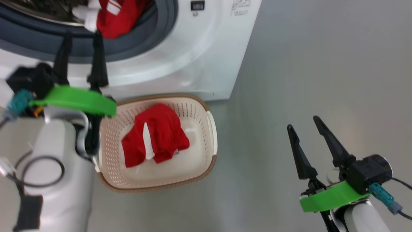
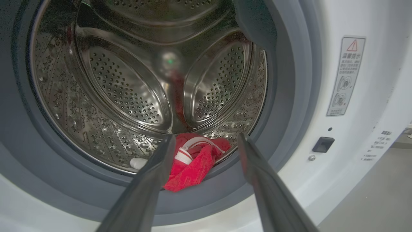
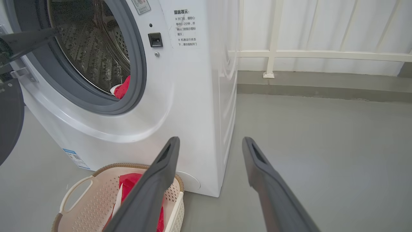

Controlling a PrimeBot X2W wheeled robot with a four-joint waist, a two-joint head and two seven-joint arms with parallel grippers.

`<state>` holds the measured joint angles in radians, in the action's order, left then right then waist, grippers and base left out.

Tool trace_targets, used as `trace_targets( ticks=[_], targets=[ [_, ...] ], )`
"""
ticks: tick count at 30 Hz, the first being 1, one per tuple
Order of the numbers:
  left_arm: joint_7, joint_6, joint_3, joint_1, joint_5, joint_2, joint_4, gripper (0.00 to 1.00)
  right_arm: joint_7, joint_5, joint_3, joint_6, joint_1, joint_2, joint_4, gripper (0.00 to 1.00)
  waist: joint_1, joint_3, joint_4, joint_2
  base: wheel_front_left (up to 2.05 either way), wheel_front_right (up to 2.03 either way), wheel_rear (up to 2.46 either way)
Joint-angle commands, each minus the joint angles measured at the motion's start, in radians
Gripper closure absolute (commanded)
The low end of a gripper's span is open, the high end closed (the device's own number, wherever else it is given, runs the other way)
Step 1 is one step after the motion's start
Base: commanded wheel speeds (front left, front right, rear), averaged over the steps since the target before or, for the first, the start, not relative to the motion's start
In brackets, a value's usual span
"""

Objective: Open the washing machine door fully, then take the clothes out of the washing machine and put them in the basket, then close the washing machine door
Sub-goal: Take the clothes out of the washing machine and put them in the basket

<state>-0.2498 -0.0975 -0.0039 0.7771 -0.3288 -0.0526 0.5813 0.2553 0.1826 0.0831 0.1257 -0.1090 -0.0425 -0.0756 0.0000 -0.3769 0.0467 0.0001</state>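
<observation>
Both released: left end effector [image 1: 82, 33], right end effector [image 1: 303, 122]; crumpled clothes [image 2: 193, 167] in perforated drum [image 2: 128, 93].

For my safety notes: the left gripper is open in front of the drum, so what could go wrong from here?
1. The open left gripper may pinch the grey rubber ring instead of the crumpled red garment with white trim, which lies partly on the ring's lip.
2. A loose grasp might drop it beside the cream perforated plastic basket.
</observation>
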Motion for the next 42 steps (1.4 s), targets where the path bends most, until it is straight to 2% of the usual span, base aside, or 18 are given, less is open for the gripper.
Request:
trace_targets(
  ticks=[1, 12, 20, 31, 36, 42],
  targets=[
    [-0.012, -0.009, 0.027, 0.06, -0.006, -0.044, 0.009, 0.0, 0.006, -0.004, 0.031, 0.005, -0.031, -0.008, 0.023, 0.0, 0.0, -0.083, 0.006, -0.0001, 0.0, 0.0, 0.0],
    [-0.012, -0.024, 0.035, 0.254, -0.022, -0.046, 0.16, 0.0, 0.006, -0.009, 0.059, 0.005, -0.088, -0.008, 0.022, 0.0, 0.0, -0.184, 0.019, -0.0001, 0.0, 0.0, 0.0],
    [-0.005, -0.031, 0.027, 0.411, -0.07, -0.074, 0.308, 0.0, 0.006, -0.014, 0.077, 0.005, -0.113, -0.011, 0.013, 0.0, 0.0, -0.226, 0.04, -0.0001, 0.0, 0.0, 0.0],
    [0.17, -0.033, -0.021, 0.606, -0.102, -0.129, 0.516, 0.0, 0.006, -0.028, 0.046, 0.005, -0.136, -0.008, -0.015, 0.0, 0.0, -0.266, 0.084, -0.0001, 0.0, 0.0, 0.0],
    [0.248, -0.024, -0.071, 0.649, -0.058, -0.171, 0.601, 0.0, 0.006, -0.005, 0.058, 0.005, -0.148, -0.008, -0.029, 0.0, 0.0, -0.273, 0.112, -0.0001, 0.0, 0.0, 0.0],
    [0.276, -0.008, -0.129, 0.66, -0.005, -0.206, 0.653, 0.0, 0.006, 0.014, 0.074, 0.005, -0.148, -0.008, -0.04, 0.0, 0.0, -0.272, 0.142, -0.0001, 0.0, 0.0, 0.0]
  ],
)
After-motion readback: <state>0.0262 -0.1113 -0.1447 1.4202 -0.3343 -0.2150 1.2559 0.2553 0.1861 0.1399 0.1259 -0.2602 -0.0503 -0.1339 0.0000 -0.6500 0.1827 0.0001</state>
